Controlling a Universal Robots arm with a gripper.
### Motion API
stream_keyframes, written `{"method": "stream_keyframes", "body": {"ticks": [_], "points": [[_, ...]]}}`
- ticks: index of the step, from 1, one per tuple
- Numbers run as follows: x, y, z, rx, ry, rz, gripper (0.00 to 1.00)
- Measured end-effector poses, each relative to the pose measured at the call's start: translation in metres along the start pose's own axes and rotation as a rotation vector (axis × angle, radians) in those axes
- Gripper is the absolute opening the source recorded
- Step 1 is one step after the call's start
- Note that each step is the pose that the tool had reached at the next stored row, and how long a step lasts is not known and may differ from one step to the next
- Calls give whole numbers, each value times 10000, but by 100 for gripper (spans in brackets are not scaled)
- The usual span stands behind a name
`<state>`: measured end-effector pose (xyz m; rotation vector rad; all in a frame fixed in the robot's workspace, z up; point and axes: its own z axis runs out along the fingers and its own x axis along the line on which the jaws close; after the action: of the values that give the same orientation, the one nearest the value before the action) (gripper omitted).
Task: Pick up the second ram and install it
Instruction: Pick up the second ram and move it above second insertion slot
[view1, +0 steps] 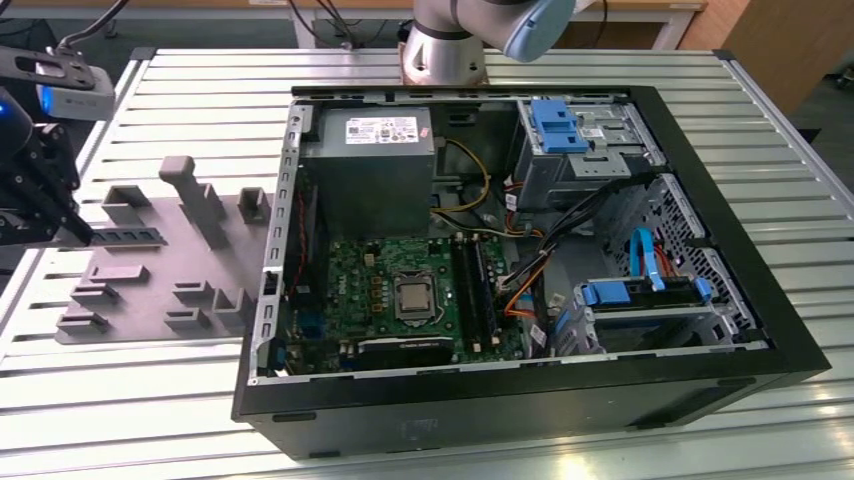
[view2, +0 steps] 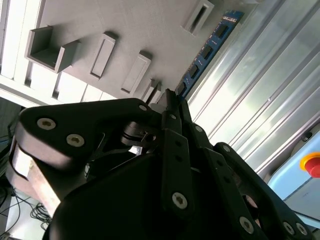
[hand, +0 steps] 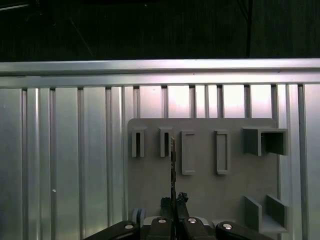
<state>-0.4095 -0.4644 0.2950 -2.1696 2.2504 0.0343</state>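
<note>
Clenched on one end of the second ram (view1: 131, 237): the jaws of the gripper (view1: 83, 238), low over the grey fixture plate (view1: 160, 265) on the tabletop (view1: 160, 400), toward the exterior view's left and well apart from the open computer case (view1: 534, 410). Stretched straight out from the jaws with the long axis aimed toward that case, almost the whole length lying beyond the grip. Turned on its thin edge, judging by both wrist views: in the first wrist view the second ram (hand: 173, 160) a mere dark line leading away from the gripper (hand: 174, 200), in the second wrist view the second ram (view2: 210, 47) a blue face studded with chips. Level with the plate's raised blocks (view1: 200, 205); lifted clear of the plate, not seated in its holder.
</note>
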Motion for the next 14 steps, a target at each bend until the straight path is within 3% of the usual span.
{"method": "stream_keyframes", "body": {"ticks": [14], "points": [[-3, 0, -93, 1, 11, 0, 14]]}}
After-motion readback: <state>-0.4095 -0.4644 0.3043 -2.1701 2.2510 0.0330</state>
